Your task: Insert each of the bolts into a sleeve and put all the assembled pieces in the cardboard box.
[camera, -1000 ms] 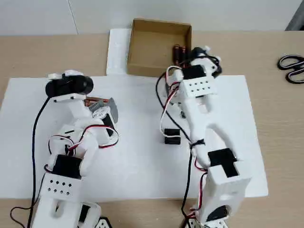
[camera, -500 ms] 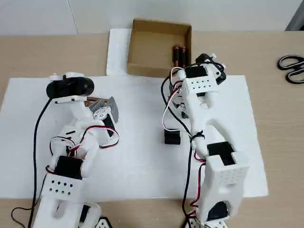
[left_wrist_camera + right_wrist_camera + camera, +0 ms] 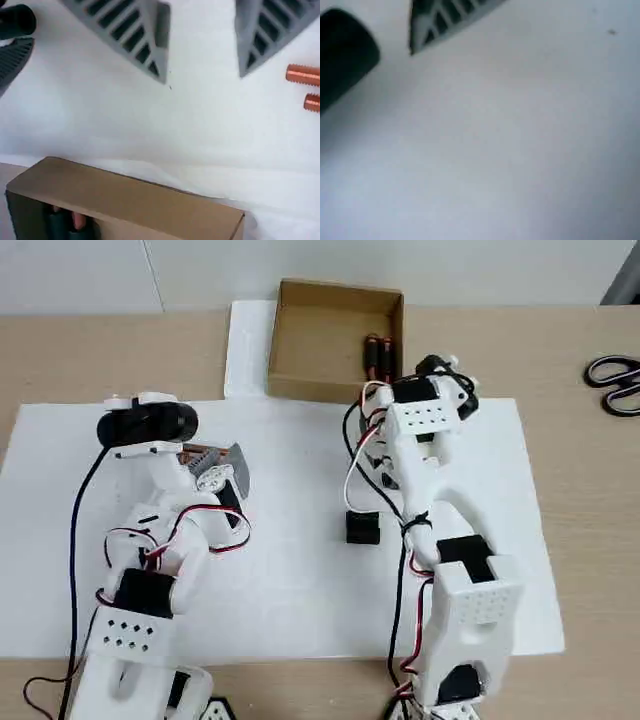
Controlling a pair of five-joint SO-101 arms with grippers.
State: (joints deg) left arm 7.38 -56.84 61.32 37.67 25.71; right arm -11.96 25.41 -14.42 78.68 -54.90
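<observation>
The right arm [image 3: 430, 440] has drawn back from the cardboard box [image 3: 305, 335] onto the white sheet [image 3: 300, 580]; two assembled pieces [image 3: 377, 355] lie against the box's right wall. The sheet covers a wood-coloured counter [image 3: 580, 500], and scissors [image 3: 615, 383] lie at the counter's right edge. The right jaws sit hidden under their arm, so I cannot tell their state. A blurred black sleeve [image 3: 342, 47] lies near one tip. The left jaws stand released and empty. Two copper bolts [image 3: 306, 75] lie just beside them, cut off at the frame edge.
</observation>
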